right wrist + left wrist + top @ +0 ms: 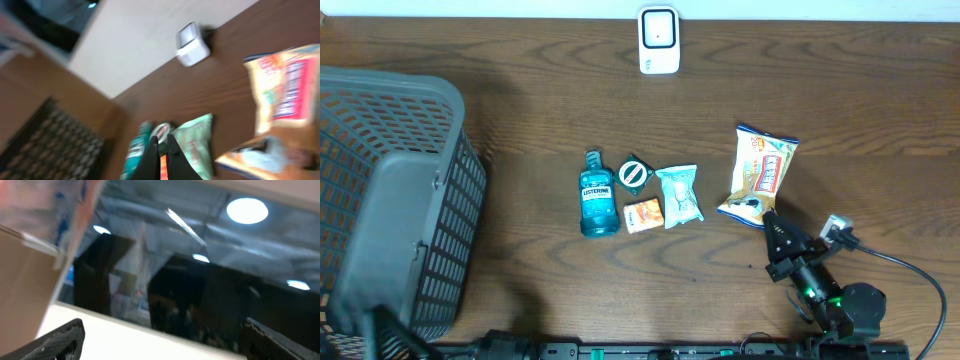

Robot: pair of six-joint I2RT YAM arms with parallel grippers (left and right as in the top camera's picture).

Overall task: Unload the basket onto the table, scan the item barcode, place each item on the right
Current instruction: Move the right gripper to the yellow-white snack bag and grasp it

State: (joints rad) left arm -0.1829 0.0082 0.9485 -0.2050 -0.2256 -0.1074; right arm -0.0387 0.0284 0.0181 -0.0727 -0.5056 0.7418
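Beside snack bag (762,172), R gripper (161,147) fully closed (L gripper (165,342) spread wide).

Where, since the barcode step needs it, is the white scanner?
In the overhead view the white scanner stands at the far edge of the table, near centre, well beyond the Listerine bottle.
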